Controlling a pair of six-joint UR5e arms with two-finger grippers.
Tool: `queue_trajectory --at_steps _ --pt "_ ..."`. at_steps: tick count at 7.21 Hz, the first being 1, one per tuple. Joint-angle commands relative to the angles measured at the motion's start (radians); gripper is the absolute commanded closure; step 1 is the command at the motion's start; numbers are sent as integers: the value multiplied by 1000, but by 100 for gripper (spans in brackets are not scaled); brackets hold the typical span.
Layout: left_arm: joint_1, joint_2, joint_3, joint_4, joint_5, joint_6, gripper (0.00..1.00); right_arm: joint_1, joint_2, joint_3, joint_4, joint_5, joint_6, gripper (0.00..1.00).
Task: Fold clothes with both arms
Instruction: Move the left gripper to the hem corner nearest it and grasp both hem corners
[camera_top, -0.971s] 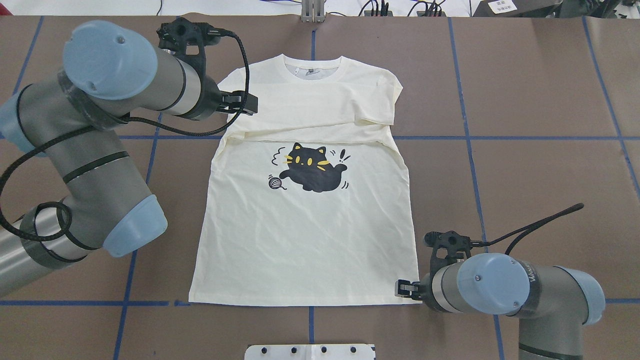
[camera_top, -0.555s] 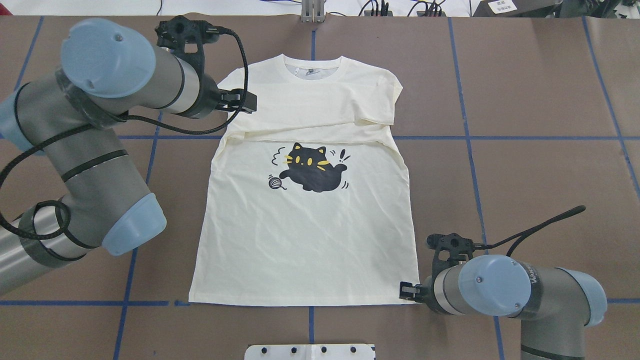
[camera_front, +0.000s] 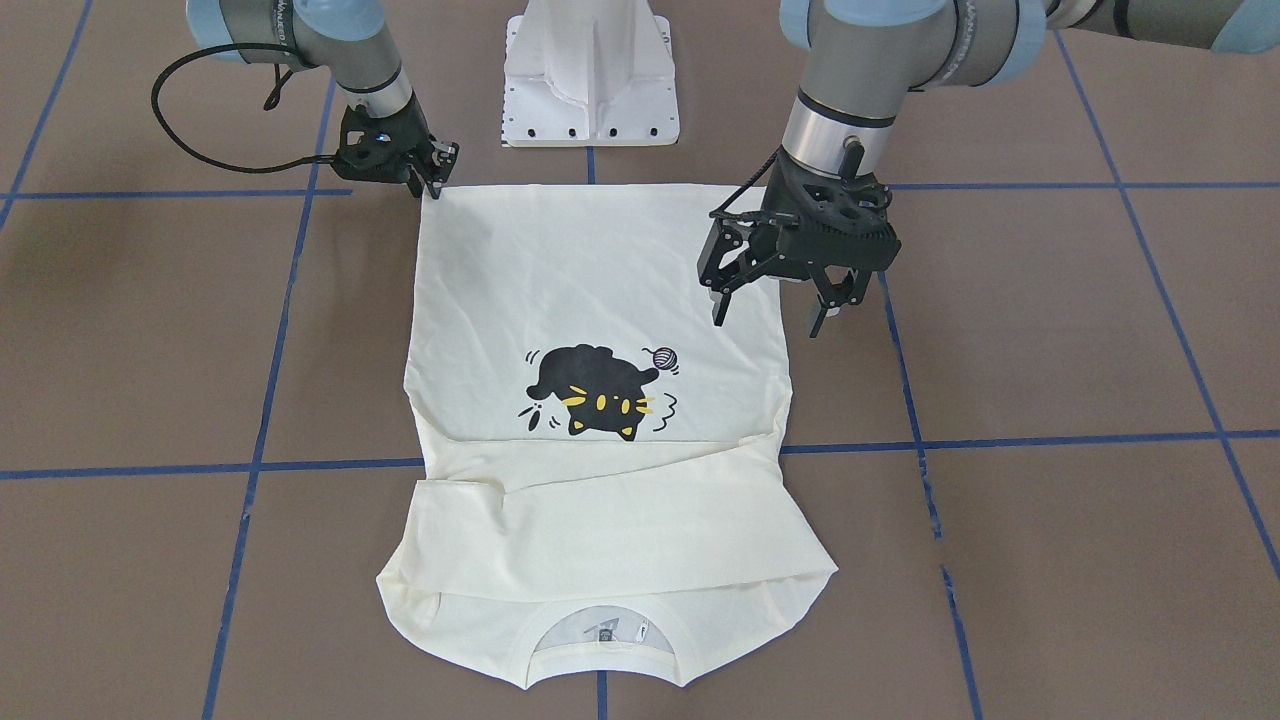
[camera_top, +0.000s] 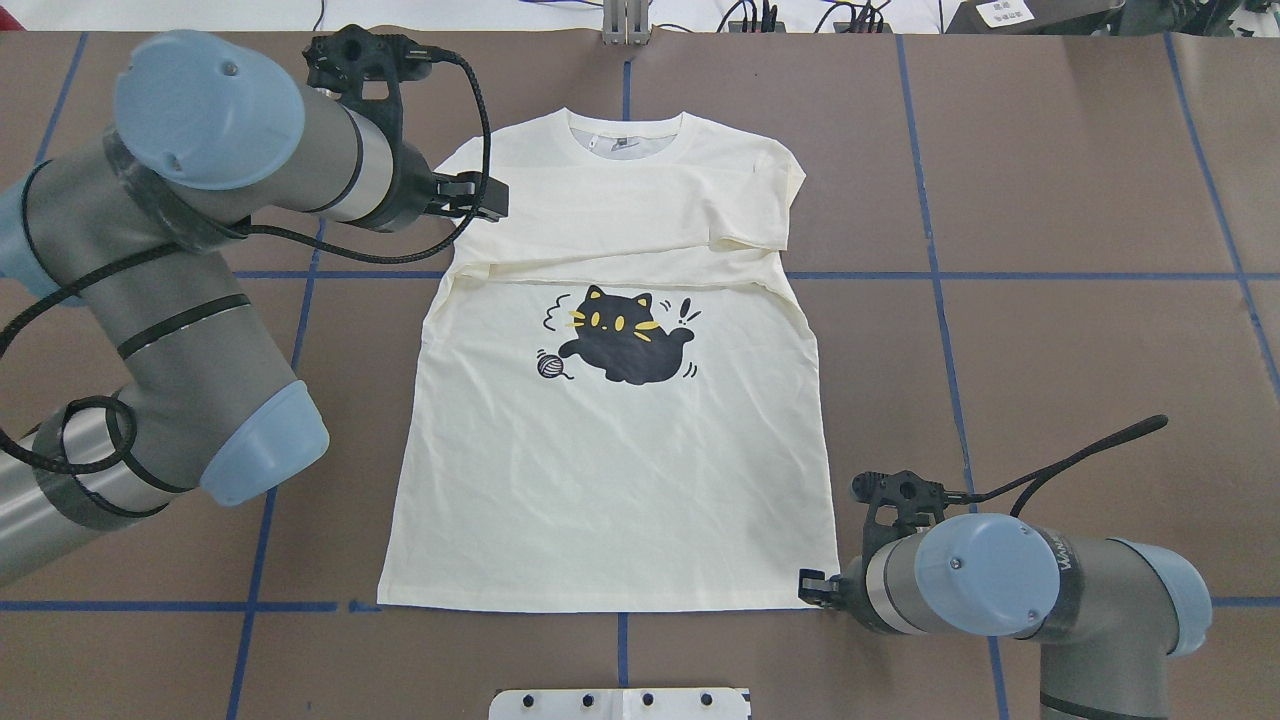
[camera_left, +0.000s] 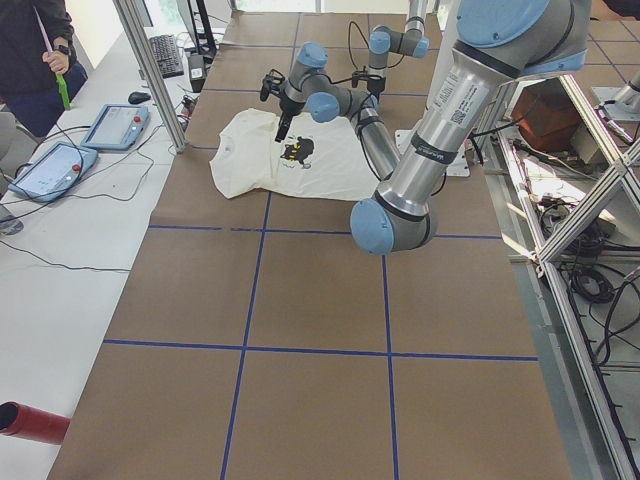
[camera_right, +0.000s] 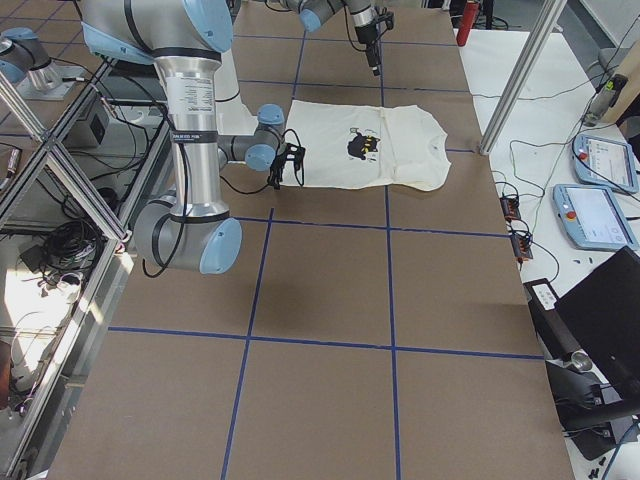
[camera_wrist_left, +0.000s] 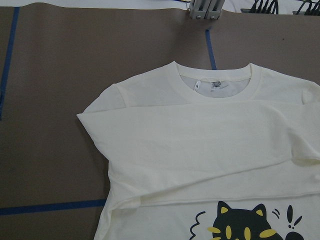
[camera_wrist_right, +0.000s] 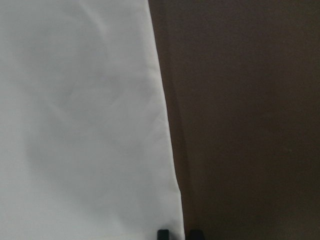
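You have the cream T-shirt (camera_top: 610, 480) lying flat, print side up, in the middle of the brown surface (camera_top: 1050, 200). Its collar (camera_top: 630, 125) is at the far edge, away from the robot, and its straight hem is on the near side. The black cat print (camera_top: 625, 340), with its yellow eyes and a small ball of yarn beside it, sits at chest height. Just beyond the print, the sleeves are folded in across the chest as a smooth band. The body below the print shows only light creases. Look at the left gripper (camera_front: 767, 322) first: its jaws stand wide apart and hold nothing. It hangs above the shirt's left side, near the shoulder in the overhead view, and appears raised clear of the cloth in the front-facing view. Its wrist camera looks down on the collar and the left shoulder, with no fingers in view. The right gripper (camera_front: 437, 180) is low at the near right corner of the hem. In its wrist view you can see both fingertips (camera_wrist_right: 163, 234) a little apart. The shirt's side edge runs down into the gap between them, and bare surface shows beside it. You cannot tell whether the tips touch the cloth.
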Motion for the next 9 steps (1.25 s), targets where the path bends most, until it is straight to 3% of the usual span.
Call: queue_trajectory --at_steps 1,3,4,5,6,8,9 --pt "0 0 2 0 1 0 1 0 -1 5 1 2 1 100" --pt "0 6 3 14 0 -2 1 9 -2 43 1 -14 2 100" --pt "7 59 -15 18 -20 -21 0 12 -4 68 1 -14 4 100" --pt "12 127 -49 8 -107 -114 0 24 -5 92 1 -11 2 100" --pt "38 176 -95 -14 -112 -203 0 37 -5 116 2 -11 2 100" --pt "162 293 -184 -29 -103 -364 1 64 -4 123 10 3 1 100" --pt "246 330 -185 -29 -39 -446 1 73 -4 134 10 6 1 100"
